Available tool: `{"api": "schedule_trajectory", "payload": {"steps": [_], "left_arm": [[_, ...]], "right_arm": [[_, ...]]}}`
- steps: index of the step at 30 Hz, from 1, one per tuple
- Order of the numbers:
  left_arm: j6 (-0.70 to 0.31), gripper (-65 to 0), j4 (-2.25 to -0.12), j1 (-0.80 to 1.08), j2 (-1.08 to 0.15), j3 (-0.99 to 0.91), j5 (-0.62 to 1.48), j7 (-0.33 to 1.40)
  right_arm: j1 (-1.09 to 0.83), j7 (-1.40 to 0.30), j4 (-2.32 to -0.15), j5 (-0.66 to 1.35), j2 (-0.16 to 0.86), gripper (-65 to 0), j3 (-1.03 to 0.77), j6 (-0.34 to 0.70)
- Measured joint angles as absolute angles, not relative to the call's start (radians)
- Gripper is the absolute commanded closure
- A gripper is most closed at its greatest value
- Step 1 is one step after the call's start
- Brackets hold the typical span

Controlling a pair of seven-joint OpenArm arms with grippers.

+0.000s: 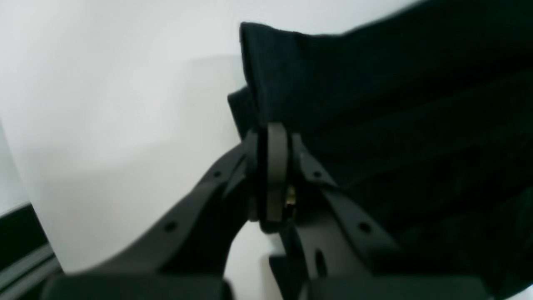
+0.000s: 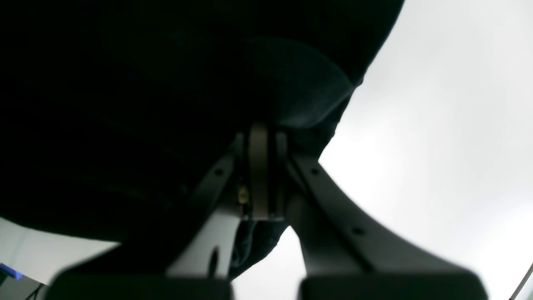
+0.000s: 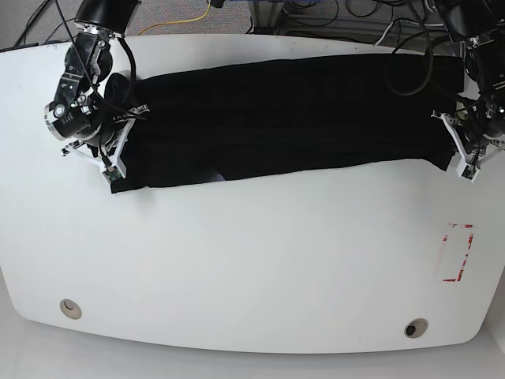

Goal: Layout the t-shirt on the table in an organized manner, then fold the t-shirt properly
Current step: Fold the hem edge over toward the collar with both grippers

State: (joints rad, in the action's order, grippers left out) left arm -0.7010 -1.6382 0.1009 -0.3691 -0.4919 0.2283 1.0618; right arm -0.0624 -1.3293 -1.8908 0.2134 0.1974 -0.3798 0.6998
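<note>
Black t-shirt (image 3: 284, 118) stretched as a long band between both grippers on white worktop (image 3: 252, 260). Left gripper (image 1: 272, 133) and right gripper (image 2: 262, 129) each pinch an end fold. Folding step; next likely letting go of the ends.

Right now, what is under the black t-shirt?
The white table lies under the t-shirt, showing all around it. A small purple bit peeks out at its front edge. Anything else beneath the cloth is covered.
</note>
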Motion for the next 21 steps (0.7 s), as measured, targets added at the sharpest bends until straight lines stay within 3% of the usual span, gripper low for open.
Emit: {"api": "schedule_trajectory", "payload": {"steps": [8,21], "left_arm": [[-0.701,-23.7,-1.641,0.119,-0.371,-0.532,0.225,1.09],[-0.698,-24.7,-1.642,0.129,-0.372,-0.585,0.215,1.163]], "right_arm": [[-0.063,-1.328,-1.89,0.214,0.197,0.0,-0.38,0.7],[-0.065,-1.33,-1.889,0.213,0.197,-0.2,-0.38,0.7]]}}
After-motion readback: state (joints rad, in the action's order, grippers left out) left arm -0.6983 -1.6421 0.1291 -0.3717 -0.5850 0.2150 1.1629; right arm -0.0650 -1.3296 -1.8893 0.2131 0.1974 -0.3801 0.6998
